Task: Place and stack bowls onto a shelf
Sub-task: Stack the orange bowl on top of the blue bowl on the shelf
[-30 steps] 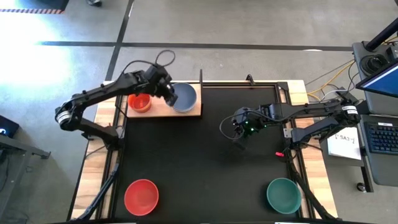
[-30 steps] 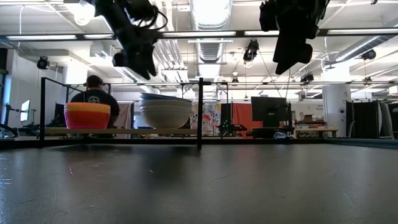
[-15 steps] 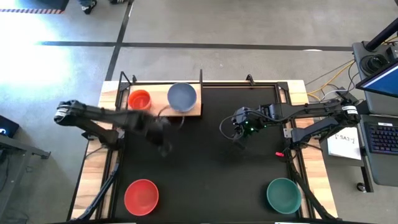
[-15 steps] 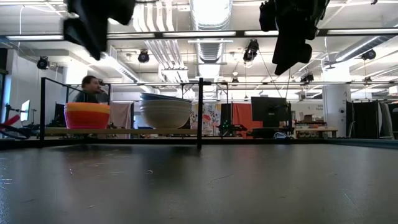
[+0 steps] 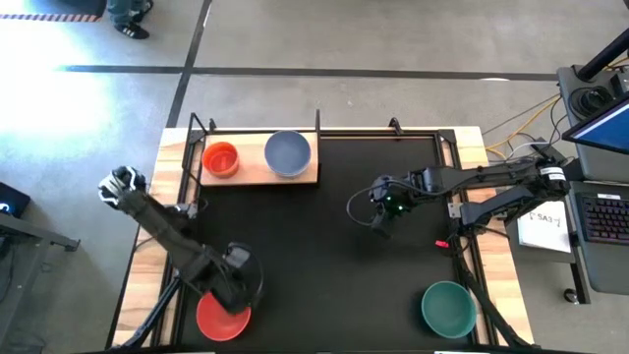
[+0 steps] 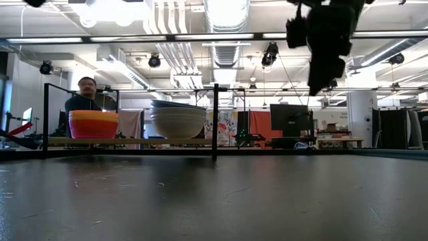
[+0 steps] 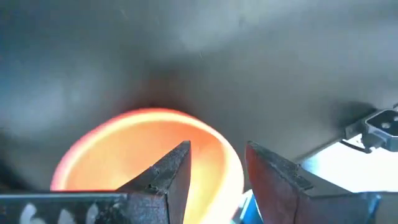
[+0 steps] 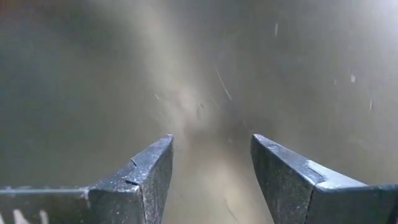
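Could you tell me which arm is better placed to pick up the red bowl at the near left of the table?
The left: its open left gripper hovers right over the red bowl, while the right gripper hangs mid-table, far from it.

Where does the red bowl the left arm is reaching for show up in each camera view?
High view: red bowl at the table's near left corner, partly under the left gripper.
Low view: not in it.
Left wrist view: the bowl behind the open fingers.
Right wrist view: not in it.
Shared landmark: the left gripper.
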Robot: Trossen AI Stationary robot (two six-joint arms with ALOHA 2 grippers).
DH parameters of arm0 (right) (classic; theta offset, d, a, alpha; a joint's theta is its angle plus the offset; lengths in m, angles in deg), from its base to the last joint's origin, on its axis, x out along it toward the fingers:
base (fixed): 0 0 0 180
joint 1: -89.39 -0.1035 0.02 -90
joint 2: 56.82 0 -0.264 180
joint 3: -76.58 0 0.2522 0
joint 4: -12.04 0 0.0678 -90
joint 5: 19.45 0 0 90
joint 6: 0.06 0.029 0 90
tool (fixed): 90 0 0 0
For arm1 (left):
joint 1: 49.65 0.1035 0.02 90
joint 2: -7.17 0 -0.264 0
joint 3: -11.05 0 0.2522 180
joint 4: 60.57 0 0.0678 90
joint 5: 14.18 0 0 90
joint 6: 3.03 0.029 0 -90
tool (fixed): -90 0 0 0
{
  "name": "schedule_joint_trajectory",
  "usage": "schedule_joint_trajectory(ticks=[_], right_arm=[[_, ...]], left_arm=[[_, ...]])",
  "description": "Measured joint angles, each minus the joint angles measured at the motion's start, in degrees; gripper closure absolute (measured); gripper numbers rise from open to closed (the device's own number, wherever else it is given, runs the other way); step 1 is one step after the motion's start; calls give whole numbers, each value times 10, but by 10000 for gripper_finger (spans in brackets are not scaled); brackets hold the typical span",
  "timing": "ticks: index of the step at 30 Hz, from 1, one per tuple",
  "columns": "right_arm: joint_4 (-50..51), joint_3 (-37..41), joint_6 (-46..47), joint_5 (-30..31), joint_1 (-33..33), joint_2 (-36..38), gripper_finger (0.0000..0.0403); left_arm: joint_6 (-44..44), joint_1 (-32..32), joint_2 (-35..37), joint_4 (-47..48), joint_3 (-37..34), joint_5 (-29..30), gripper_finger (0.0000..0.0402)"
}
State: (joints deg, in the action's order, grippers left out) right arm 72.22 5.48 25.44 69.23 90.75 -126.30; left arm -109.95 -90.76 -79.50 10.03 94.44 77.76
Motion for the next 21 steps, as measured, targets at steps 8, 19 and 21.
schedule_joint_trajectory(ticks=[8, 19, 21], right_arm=[[-7, 66, 15, -2, 0, 0, 200], [-26, 91, 30, -1, 0, 0, 200], [-30, 91, 28, -1, 0, 0, 200]], left_arm=[[-28, -27, -83, -73, 26, 1, 267], [-3, -38, -159, 69, 132, 4, 267], [-23, -43, -164, 61, 133, 5, 267]])
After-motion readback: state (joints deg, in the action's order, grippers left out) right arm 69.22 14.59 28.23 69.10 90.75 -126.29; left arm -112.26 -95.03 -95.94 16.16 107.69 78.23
